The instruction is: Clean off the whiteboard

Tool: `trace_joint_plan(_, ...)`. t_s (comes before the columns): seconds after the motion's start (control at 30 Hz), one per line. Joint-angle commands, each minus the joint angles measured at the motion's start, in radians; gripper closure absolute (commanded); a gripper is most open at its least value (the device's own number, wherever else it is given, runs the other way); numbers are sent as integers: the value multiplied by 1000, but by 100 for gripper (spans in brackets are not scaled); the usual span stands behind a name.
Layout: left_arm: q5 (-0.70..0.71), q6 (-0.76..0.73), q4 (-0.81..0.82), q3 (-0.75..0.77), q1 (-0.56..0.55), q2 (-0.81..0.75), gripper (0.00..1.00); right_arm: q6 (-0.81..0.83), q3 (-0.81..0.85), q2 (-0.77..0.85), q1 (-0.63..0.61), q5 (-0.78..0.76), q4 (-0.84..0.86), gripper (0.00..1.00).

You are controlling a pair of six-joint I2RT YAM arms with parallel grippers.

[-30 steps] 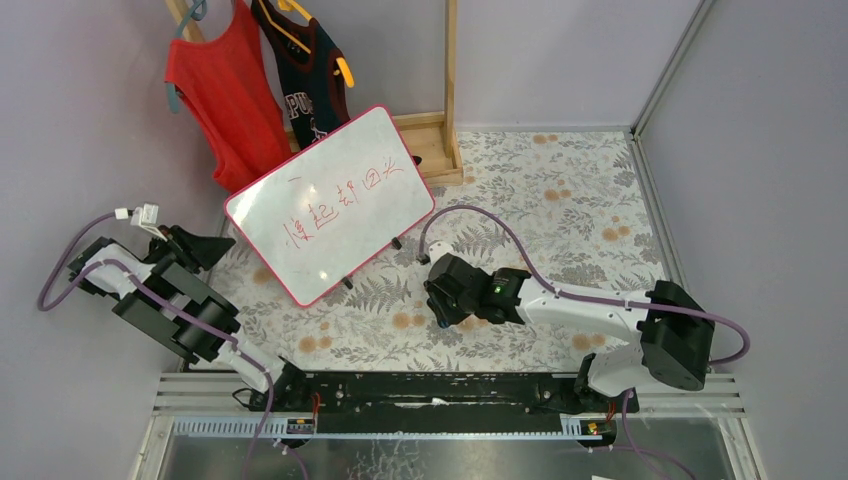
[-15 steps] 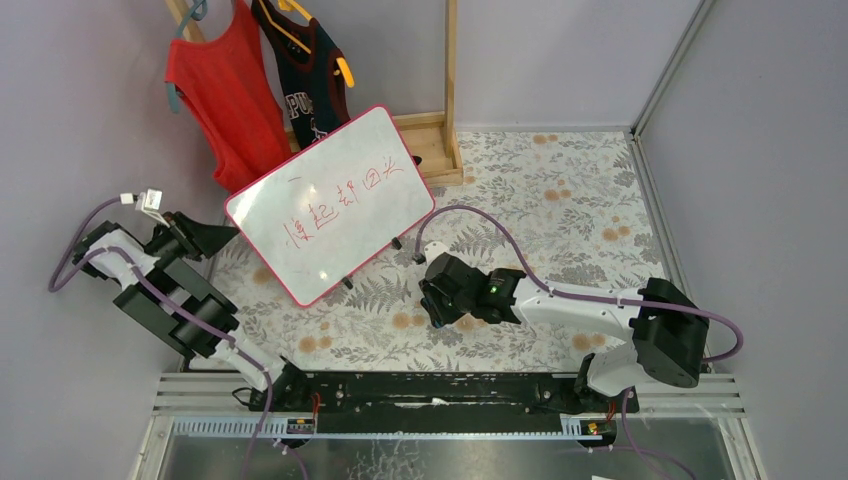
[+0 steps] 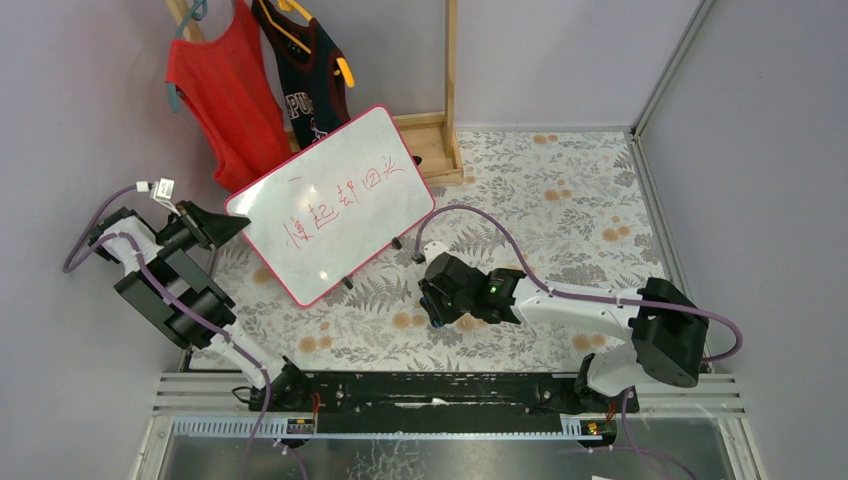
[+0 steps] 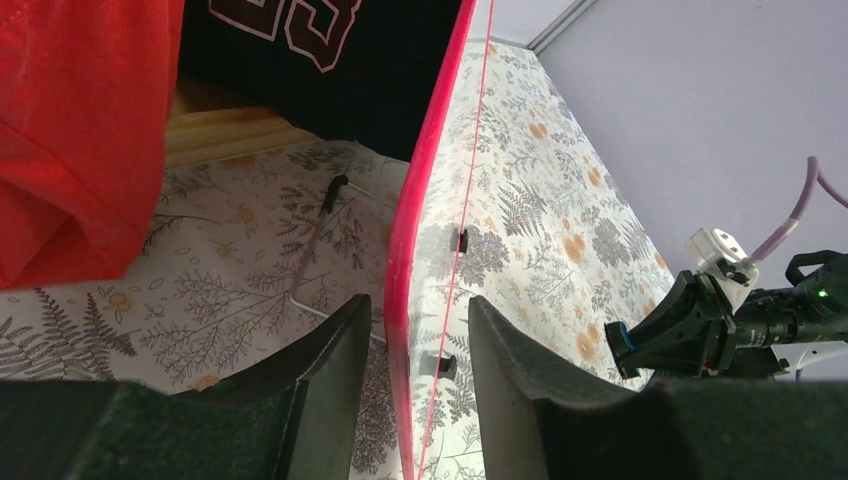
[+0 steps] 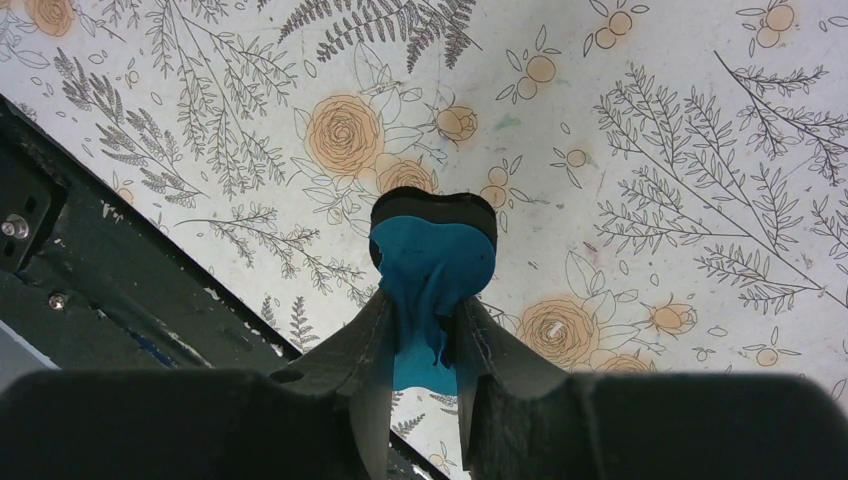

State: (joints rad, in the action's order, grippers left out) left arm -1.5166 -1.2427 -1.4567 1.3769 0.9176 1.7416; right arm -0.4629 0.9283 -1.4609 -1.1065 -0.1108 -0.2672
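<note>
The whiteboard (image 3: 330, 205), white with a pink-red frame and red writing (image 3: 345, 195), stands tilted on the floral table. My left gripper (image 3: 226, 228) is at the board's left corner. In the left wrist view its jaws are open (image 4: 418, 312), one on each side of the board's pink edge (image 4: 412, 220), with gaps on both sides. My right gripper (image 3: 432, 302) hovers low over the table to the right of the board and in front of it. It is shut on a blue eraser cloth (image 5: 432, 255), which also shows in the left wrist view (image 4: 622, 343).
A red jersey (image 3: 225, 90) and a dark jersey (image 3: 310, 70) hang on a wooden rack (image 3: 448, 120) behind the board. A black rail (image 3: 440, 390) runs along the table's near edge. Grey walls close in on the left and right.
My left gripper has moved right and up to the whiteboard's left corner. My right gripper has shifted slightly left, still holding the blue cloth.
</note>
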Motion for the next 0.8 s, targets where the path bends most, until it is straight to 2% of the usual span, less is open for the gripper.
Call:
trace_joint_plan(0.0,-49,2,2,27,-22,26,61,4,31,-18,4,3,26,100)
trace_joint_plan(0.4,-79,-3,2,40,-78,48,63,-1,55,-30,5,5,13,100)
trace_joint_plan(0.63,-76,-5,2,55,-86,62,72,-3,67,-34,4,-1,5,100)
trace_joint_plan(0.77,-71,-2,2,65,-96,69,73,-5,72,-42,4,0,5,100)
